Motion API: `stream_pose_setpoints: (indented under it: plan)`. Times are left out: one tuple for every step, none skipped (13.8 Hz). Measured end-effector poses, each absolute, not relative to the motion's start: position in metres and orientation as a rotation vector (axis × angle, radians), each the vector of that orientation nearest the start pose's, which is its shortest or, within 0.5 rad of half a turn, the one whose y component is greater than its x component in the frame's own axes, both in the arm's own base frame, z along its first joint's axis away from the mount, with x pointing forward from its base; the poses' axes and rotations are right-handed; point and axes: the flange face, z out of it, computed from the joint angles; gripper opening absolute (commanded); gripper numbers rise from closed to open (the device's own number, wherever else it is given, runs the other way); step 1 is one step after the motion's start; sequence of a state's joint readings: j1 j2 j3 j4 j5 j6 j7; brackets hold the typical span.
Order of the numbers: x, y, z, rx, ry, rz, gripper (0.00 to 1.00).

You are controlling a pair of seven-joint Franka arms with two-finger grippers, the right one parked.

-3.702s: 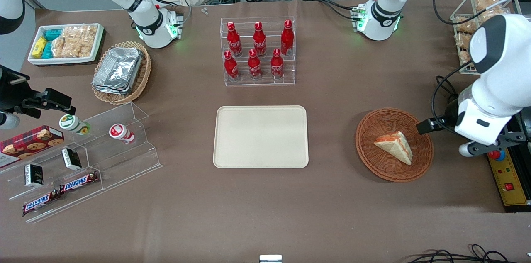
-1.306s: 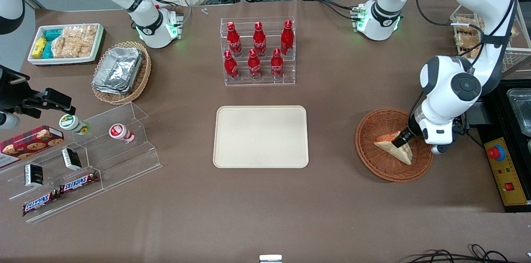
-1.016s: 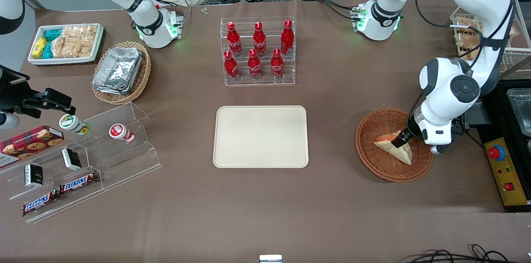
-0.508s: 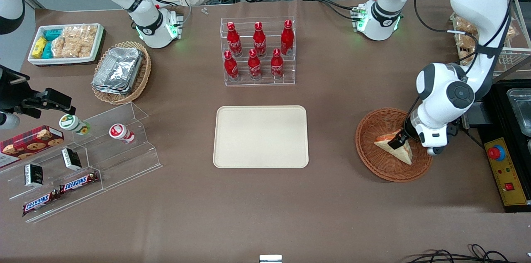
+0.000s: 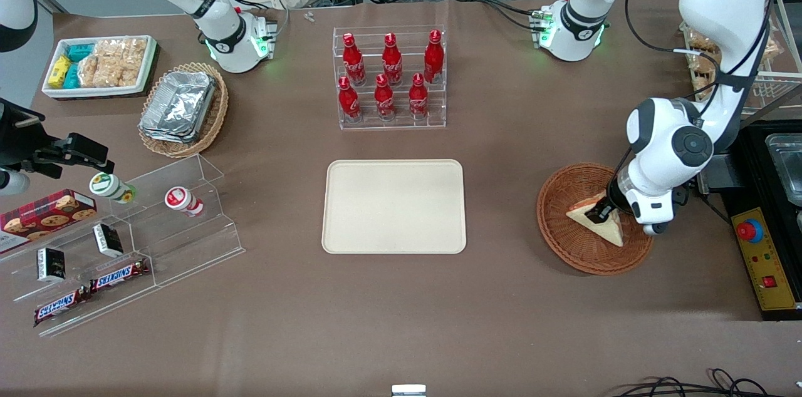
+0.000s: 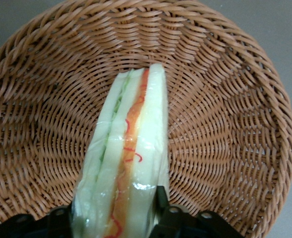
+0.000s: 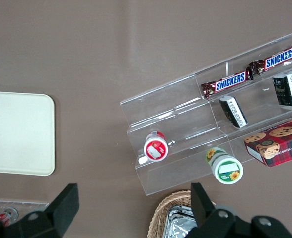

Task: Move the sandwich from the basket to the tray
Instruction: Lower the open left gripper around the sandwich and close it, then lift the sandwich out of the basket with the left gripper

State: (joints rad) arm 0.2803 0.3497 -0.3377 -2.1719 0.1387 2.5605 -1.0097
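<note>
The sandwich (image 5: 611, 231), a pale wedge with orange-red and green filling (image 6: 131, 144), lies in the round reddish-brown basket (image 5: 557, 240) toward the working arm's end of the table. My gripper (image 5: 594, 214) is down in the basket (image 6: 225, 124), one black finger on each bread face. In the wrist view the gripper (image 6: 113, 218) holds the wedge upright on its edge, and the fingers (image 6: 161, 198) press against the bread. The beige tray (image 5: 393, 206) lies flat mid-table, with nothing on it, and two corners of the tray (image 7: 17, 134) show in the right wrist view.
A clear rack of red cola bottles (image 5: 391, 77) stands farther from the front camera than the tray. Toward the parked arm's end are a tan basket of foil containers (image 5: 185, 109), a white snack tray (image 5: 100, 65) and a clear stepped stand (image 5: 125, 240). A yellow button box (image 5: 761, 259) sits beside the basket.
My gripper came in over the basket, dropped onto the sandwich and closed round it. The sandwich has barely shifted in the basket.
</note>
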Motion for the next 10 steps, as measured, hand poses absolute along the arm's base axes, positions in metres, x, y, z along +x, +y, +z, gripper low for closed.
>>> stream_pose_setpoints:
  plan:
    - [0.571, -0.034, 0.247, -2.913, -1.336, -0.068, 0.01]
    - [0.572, -0.034, 0.248, -2.914, -1.337, -0.073, 0.02]
    - [0.574, -0.034, 0.25, -2.911, -1.337, -0.07, 0.01]
    - [0.577, -0.033, 0.254, -2.9, -1.333, -0.046, 0.01]
    - [0.582, -0.032, 0.263, -2.879, -1.323, -0.001, 0.0]
    - [0.59, -0.032, 0.278, -2.856, -1.306, 0.05, 0.0]
    - [0.6, -0.034, 0.299, -2.841, -1.277, 0.094, 0.0]
    - [0.61, -0.039, 0.325, -2.838, -1.239, 0.125, 0.0]
    - [0.619, -0.045, 0.354, -2.847, -1.191, 0.145, 0.0]
    - [0.626, -0.053, 0.383, -2.868, -1.126, 0.156, 0.01]
